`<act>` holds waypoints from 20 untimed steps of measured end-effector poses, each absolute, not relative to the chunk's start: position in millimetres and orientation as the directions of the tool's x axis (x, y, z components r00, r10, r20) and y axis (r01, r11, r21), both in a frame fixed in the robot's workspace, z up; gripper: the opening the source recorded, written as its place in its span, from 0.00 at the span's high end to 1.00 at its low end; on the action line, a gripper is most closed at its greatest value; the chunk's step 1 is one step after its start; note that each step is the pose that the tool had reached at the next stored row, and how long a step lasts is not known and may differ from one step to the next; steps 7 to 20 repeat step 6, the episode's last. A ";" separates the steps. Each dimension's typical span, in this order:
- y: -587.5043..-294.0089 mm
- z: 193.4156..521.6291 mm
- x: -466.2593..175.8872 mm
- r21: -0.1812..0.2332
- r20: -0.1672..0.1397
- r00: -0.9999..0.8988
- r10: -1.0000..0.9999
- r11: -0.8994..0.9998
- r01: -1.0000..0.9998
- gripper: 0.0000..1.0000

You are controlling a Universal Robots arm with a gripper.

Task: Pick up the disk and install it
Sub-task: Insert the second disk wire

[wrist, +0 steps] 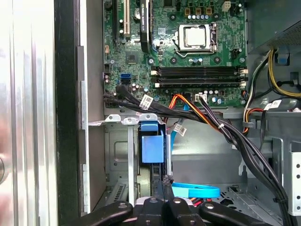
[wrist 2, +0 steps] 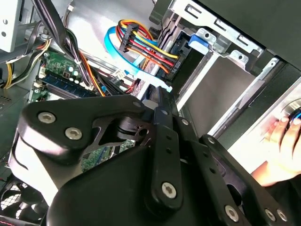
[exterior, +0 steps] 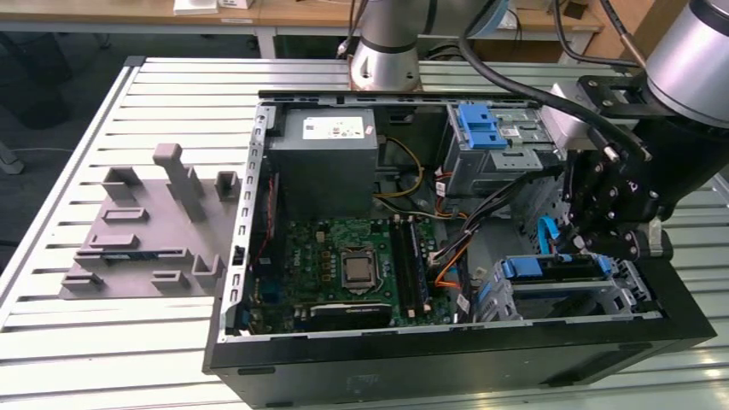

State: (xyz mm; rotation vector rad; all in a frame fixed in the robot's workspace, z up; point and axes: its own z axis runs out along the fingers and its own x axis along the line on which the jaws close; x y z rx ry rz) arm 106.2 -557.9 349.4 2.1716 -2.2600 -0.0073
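The disk (exterior: 555,268), held in its blue carrier, sits in the drive cage at the near corner of the open computer case (exterior: 456,359), on the exterior view's right. The carrier's blue tab shows in both wrist views (wrist: 151,141) (wrist 2: 200,40). My gripper (exterior: 581,246) hangs inside the case just above the disk. Its fingertips are pressed together with nothing between them, and they point at the blue tab in the first wrist view (wrist: 167,181) (wrist 2: 160,94). The disk's label is hidden inside the cage.
A blue flat cable (wrist: 195,191) and a bundle of coloured wires (wrist 2: 146,47) run close by the fingertips. A blue ribbed latch (exterior: 479,128), a grey power supply (exterior: 330,141) and the motherboard (exterior: 353,265) fill the case. A grey fixture (exterior: 148,231) lies beside it. A person's hand (wrist 2: 282,141) rests near the case.
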 end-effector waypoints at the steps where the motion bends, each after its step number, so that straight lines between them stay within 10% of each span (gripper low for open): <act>1: -557.9 349.3 106.2 0.008 0.002 -0.040 -0.999 0.040 -0.999 0.89; 20: -557.9 349.4 106.2 0.009 0.002 -0.040 -0.999 0.040 -0.999 0.89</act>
